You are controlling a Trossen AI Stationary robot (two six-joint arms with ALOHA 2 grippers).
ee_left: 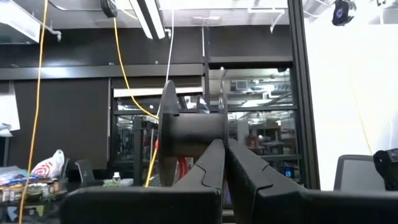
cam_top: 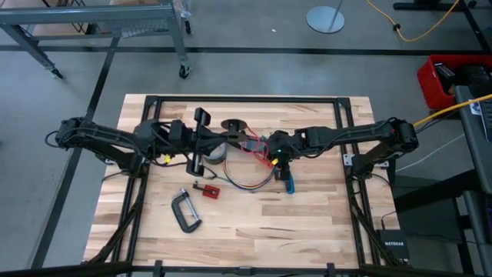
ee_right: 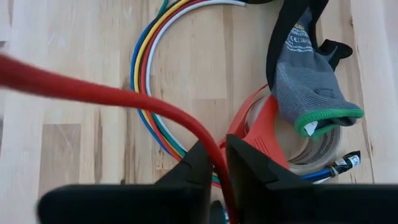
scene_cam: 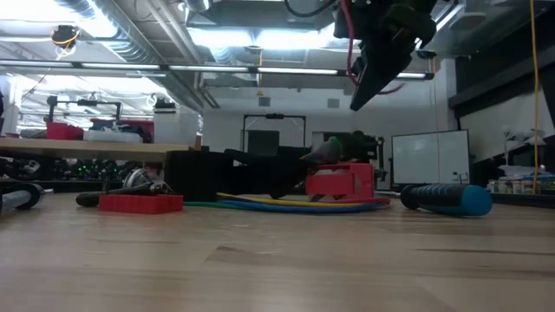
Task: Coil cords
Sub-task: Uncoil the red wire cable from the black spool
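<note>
My left gripper (cam_top: 231, 129) is over the middle of the table, shut on a black spool (ee_left: 186, 134). My right gripper (cam_top: 273, 159) is just right of it, above the table, shut on a slim red cord (ee_right: 124, 99). The cord runs from the fingers toward the spool (cam_top: 237, 125). In the low view the right gripper (scene_cam: 375, 74) hangs high above the table with the red cord (scene_cam: 350, 39) beside it. A multi-coloured cord (cam_top: 247, 180) lies in a loose ring flat on the table below the right gripper, and it also shows in the right wrist view (ee_right: 146, 81). My left gripper pinches the rim of one flange (ee_left: 222, 118) of the spool between its two fingers, coming level from the table's left. The spool is lifted clear of the table, its axis lying across the fingers. My right gripper pinches the red cord (ee_right: 214, 158) between its two fingers from above, pointing down. The cord lies across the fingers and runs off in a slack curve, clear of the table.
A clear tape roll in a red holder (ee_right: 273, 134) and a grey glove with a green cuff (ee_right: 311, 87) lie under the grippers. A blue-handled screwdriver (cam_top: 290, 183), a small red block (cam_top: 207, 190) and a C-clamp (cam_top: 184, 211) lie nearer the front edge.
</note>
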